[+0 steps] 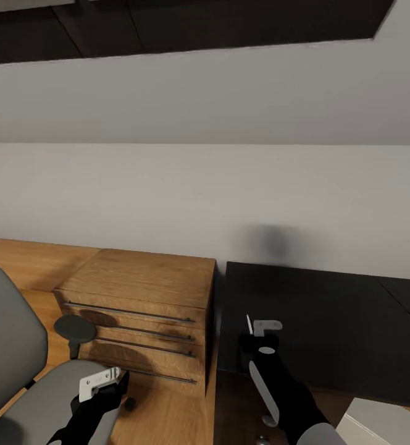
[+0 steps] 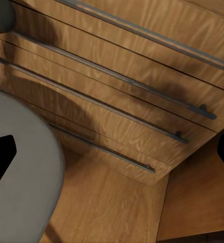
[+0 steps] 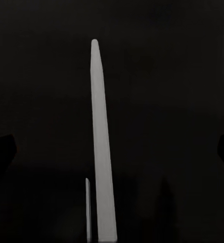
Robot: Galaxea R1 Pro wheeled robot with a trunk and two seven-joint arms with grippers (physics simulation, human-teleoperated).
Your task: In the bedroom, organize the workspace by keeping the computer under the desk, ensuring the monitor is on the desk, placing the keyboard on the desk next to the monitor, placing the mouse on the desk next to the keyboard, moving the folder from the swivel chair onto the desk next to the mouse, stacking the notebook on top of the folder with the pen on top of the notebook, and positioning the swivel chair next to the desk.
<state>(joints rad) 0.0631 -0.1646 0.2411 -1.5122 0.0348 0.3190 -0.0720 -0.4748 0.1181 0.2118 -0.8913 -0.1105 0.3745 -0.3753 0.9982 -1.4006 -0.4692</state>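
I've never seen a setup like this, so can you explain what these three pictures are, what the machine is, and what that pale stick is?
These are simulator renders from a two-armed wheeled robot. The large picture comes from its head camera, looking down over both arms. It faces a white wall, with a wooden dresser beside a glossy black desk. A grey swivel chair is at the lower left, and a light-grey box, probably the computer, at the lower right. The other two come from cameras near each gripper. The left gripper hangs over the chair seat, facing the dresser drawers. The right gripper is over the desk, open and holding nothing; the thin pale stick seen between its fingers is apparently the pen.
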